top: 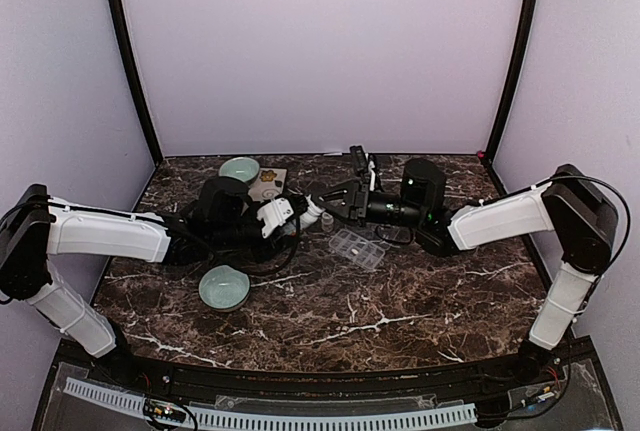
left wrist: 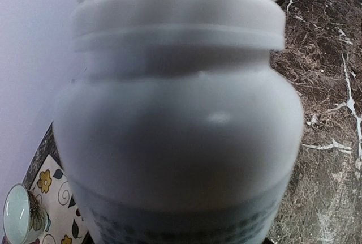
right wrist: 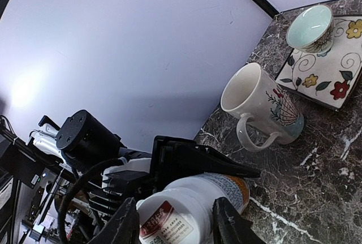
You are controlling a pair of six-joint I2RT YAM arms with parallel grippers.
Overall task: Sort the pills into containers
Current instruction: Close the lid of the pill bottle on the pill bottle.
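From above, the left gripper (top: 298, 213) is clenched round a white bottle (top: 278, 216), held mid-table with its end pointing right at the right gripper (top: 328, 201). The clear box (top: 357, 248) lies on the table just near and right of them; one small white pill shows in it.

The left wrist view is nearly all bottle.

In the right wrist view the fingers (right wrist: 226, 224) straddle the bottle's end; whether they press it I can't tell. I'd guess the cap needs unscrewing: centre on it, squeeze squarely, then twist against the left's hold.
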